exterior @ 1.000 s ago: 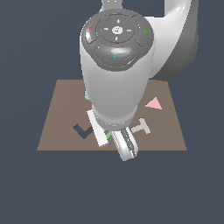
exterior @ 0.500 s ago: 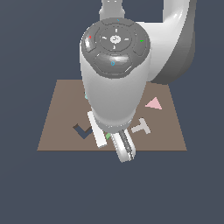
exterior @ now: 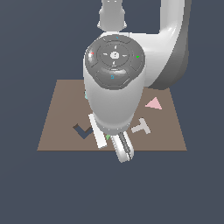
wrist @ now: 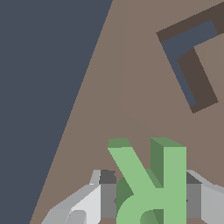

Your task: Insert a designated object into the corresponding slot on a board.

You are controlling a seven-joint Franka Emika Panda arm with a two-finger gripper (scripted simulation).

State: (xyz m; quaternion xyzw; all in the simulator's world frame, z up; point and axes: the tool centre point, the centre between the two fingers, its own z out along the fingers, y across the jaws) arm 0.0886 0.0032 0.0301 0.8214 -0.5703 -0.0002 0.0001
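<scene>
My gripper (wrist: pixel 151 197) is shut on the light-green R-shaped block (wrist: pixel 153 183), one grey finger (wrist: pixel 107 194) pressed on each side of it. It hangs just above the brown board (wrist: pixel 131 87). In the exterior view the arm's bulk hides most of the block; only a green sliver (exterior: pixel 108 137) shows between the white fingers (exterior: pixel 122 148), near the front edge of the board (exterior: pixel 61 109). The R-shaped slot is hidden in both views.
A dark blue chevron recess (exterior: pixel 83 130) (wrist: pixel 190 65) lies on the board at the exterior view's left of the gripper. A pale grey T (exterior: pixel 141 126) and a pink triangle (exterior: pixel 154 103) lie to its right. The board's edge (wrist: pixel 78 118) runs close by.
The wrist has sunk lower over the board's front part, and the fingers shifted slightly to the exterior view's left. The green R stays gripped.
</scene>
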